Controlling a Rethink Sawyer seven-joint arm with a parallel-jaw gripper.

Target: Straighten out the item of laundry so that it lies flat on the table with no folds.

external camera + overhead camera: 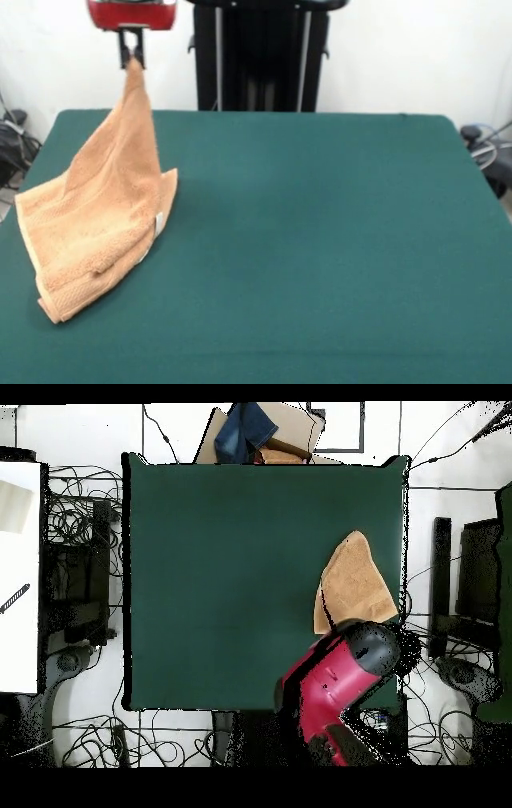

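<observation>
The peach-orange towel (pixel 96 224) hangs by one corner from my gripper (pixel 132 58) at the far left of the front view. Its top is pulled up into a narrow peak. Its lower part rests folded and doubled on the green table (pixel 320 240) near the left edge. The gripper is shut on the towel's corner, well above the table. In the overhead view the towel (pixel 353 584) lies near the table's right edge (pixel 398 514), and the red arm (pixel 335 674) covers its lower end and the gripper.
The black pedestal (pixel 260 56) stands behind the table's far edge. Cables and dark equipment (pixel 80 574) lie on the floor round the table. A cardboard box with blue cloth (pixel 255 432) sits beyond the far side in the overhead view.
</observation>
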